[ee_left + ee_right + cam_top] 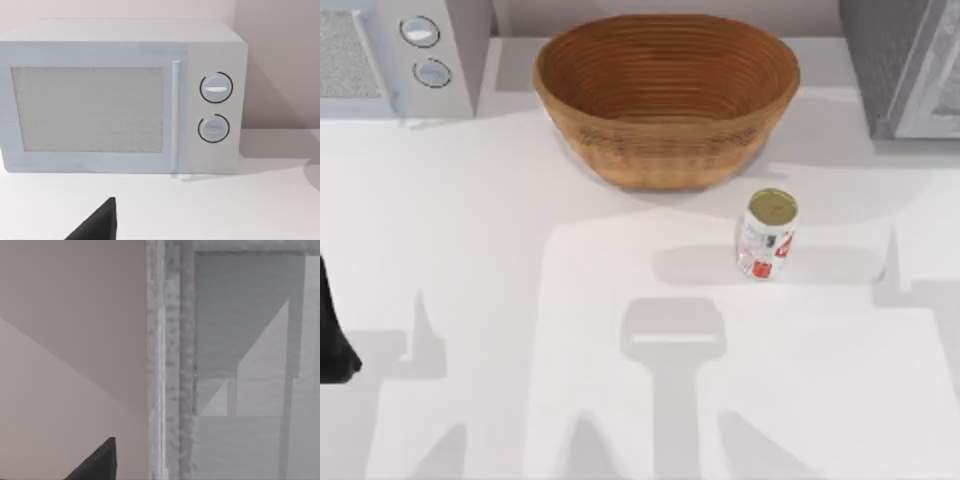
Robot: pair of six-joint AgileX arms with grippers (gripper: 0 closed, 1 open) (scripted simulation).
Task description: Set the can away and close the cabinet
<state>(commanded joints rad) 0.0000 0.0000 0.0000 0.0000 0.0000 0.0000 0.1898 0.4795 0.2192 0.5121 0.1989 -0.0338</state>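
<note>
The can (766,234) stands upright on the white table, right of centre, just in front of the woven basket's right end. It has a dull gold lid and a white label with red marks. The grey cabinet (898,62) stands at the back right corner. In the right wrist view its speckled frame (170,360) is close, with a shadowed grey inside (245,350) beside it. My left arm (332,340) is parked at the table's left edge, far from the can. A dark tip of my left gripper (97,224) and of my right gripper (97,464) shows in each wrist view.
A large woven basket (666,98) sits at the back centre, nothing in it. A white microwave (405,55) with two round knobs (215,88) stands at the back left, its door shut. Open tabletop (570,330) stretches in front of the basket.
</note>
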